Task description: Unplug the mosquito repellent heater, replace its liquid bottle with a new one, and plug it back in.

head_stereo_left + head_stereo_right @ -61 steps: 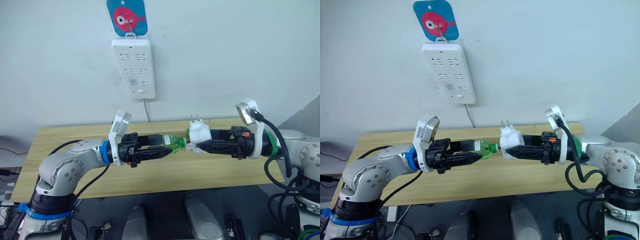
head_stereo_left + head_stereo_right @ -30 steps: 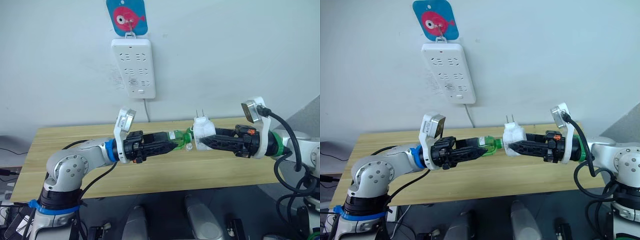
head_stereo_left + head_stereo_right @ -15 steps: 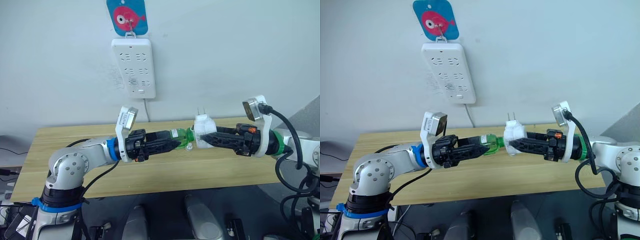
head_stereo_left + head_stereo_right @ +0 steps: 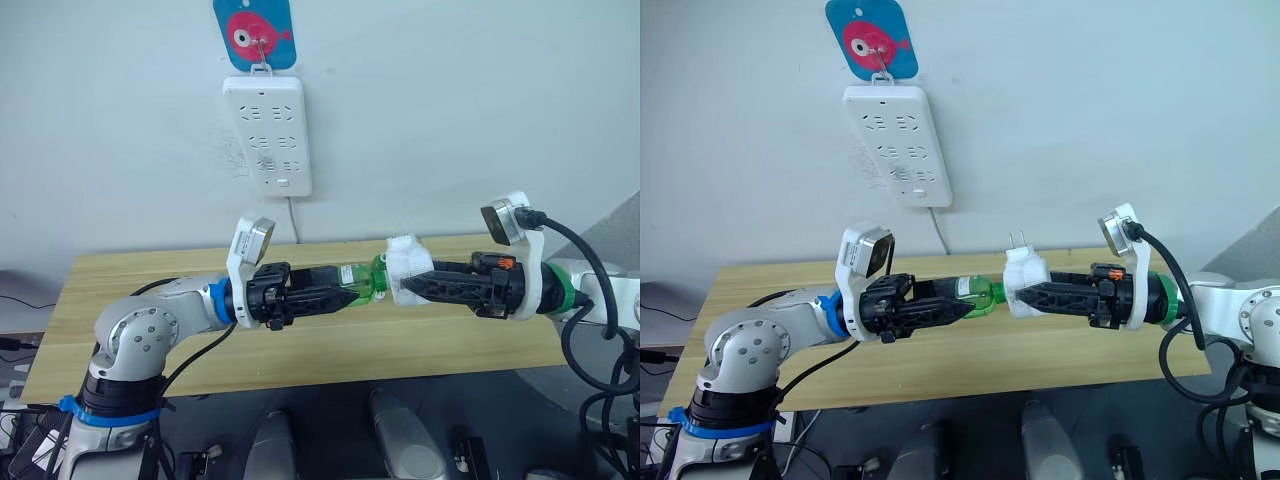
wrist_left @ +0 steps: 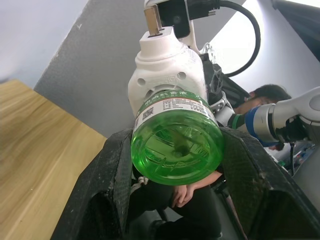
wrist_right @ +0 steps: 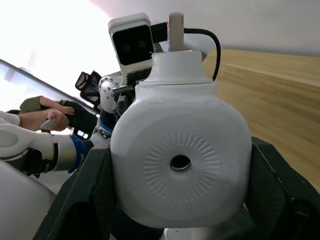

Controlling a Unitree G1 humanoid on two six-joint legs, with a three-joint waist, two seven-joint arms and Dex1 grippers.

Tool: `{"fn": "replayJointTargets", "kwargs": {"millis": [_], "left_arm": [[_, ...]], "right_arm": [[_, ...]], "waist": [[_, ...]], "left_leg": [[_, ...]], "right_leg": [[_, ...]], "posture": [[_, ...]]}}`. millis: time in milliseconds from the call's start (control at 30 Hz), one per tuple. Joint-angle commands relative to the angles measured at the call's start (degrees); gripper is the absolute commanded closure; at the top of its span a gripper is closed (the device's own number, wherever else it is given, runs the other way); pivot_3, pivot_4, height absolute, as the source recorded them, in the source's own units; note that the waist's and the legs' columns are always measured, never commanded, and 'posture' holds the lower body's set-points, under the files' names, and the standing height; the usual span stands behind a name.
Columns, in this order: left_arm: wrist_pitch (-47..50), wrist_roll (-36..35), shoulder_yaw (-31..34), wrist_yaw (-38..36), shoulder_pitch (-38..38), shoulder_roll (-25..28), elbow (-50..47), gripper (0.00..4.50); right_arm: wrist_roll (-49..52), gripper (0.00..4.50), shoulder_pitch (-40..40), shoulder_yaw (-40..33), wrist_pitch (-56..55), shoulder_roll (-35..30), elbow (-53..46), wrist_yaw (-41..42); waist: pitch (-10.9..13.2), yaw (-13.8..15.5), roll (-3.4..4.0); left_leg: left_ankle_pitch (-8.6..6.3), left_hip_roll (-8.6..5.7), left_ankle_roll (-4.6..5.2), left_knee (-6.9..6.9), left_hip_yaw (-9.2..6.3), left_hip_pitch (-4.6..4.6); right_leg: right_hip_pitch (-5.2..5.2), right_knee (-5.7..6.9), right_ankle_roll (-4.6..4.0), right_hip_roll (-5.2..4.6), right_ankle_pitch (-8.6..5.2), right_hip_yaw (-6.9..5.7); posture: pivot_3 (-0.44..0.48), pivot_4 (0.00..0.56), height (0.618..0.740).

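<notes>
Setting: an indoor robot test room or lab. Evidence: a plain light-wood table (image 4: 330, 345) stands against a bare white wall (image 4: 480, 110). A white power strip (image 4: 268, 135) is mounted on the wall above the table, hung from a hook under a blue card with a red fish (image 4: 254, 33); its cord (image 4: 293, 220) runs down behind the table. Loose black cables (image 4: 12, 345) lie beside the table's left end. In the left wrist view, a seated person (image 5: 260, 97) is visible beyond the table, near further equipment.
</notes>
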Motion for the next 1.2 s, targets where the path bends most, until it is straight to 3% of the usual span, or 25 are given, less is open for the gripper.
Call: {"fn": "replayJointTargets", "kwargs": {"millis": [33, 567, 700, 733, 1033, 1200], "left_arm": [[-1.95, 1.82, -1.14, -0.05, -0.36, -0.66, -1.3, 2.21], [-7.67, 7.95, -5.91, -2.05, -0.03, -3.77, -5.13, 2.21], [-9.95, 11.21, -6.44, -1.78, -0.59, -4.57, -3.52, 2.21], [-10.19, 11.48, -6.4, -1.51, -0.64, -4.78, -3.15, 2.21], [-11.96, 12.72, -5.51, 0.52, -1.58, -5.86, -0.21, 2.21], [-11.83, 12.14, -4.36, 2.87, -2.74, -7.19, 0.49, 2.21]], "right_arm": [[4.84, 1.53, -0.09, 1.93, -0.91, -0.19, -3.47, 0.61], [6.44, 1.53, 0.24, 5.33, -3.94, -2.37, -5.87, -2.47], [7.33, 0.1, 0.99, 5.59, -3.17, -4.13, -5.99, -1.56], [7.34, 0.0, 1.08, 5.7, -3.33, -4.39, -6.05, -1.44], [5.37, 0.0, 2.29, 5.55, -4.33, -6.04, -7.47, -0.5], [-2.61, 0.0, 2.94, 5.29, -5.78, -6.13, -10.58, 1.7]], "waist": [[0.01, 0.04, -0.01], [0.01, 1.0, -0.02], [0.01, 1.19, -0.02], [0.01, 1.19, -0.02], [0.01, 1.17, -0.02], [0.01, 1.22, -0.02]], "left_leg": [[0.0, 0.0, 0.0, 0.0, 0.01, -0.01], [0.0, 0.0, 0.0, 0.0, 0.01, -0.06], [0.0, 0.0, 0.0, 0.0, 0.0, -0.08], [0.0, 0.0, 0.0, 0.0, 0.0, -0.09], [0.0, 0.0, 0.0, 0.03, 0.01, -0.1], [0.0, 0.0, 0.0, 0.02, 0.0, -0.11]], "right_leg": [[0.0, -0.01, 0.0, 0.0, 0.0, 0.0], [-0.06, -0.02, 0.0, 0.0, 0.0, 0.01], [-0.06, -0.05, 0.0, 0.0, 0.0, 0.0], [-0.06, -0.05, 0.0, 0.0, 0.0, -0.01], [-0.08, -0.04, 0.0, 0.0, 0.0, 0.01], [-0.08, -0.04, 0.0, 0.0, 0.0, 0.0]], "posture": [[-0.232, 0.261, 0.74], [-0.236, 0.261, 0.74], [-0.237, 0.26, 0.74], [-0.237, 0.26, 0.74], [-0.24, 0.255, 0.74], [-0.237, 0.251, 0.74]]}}
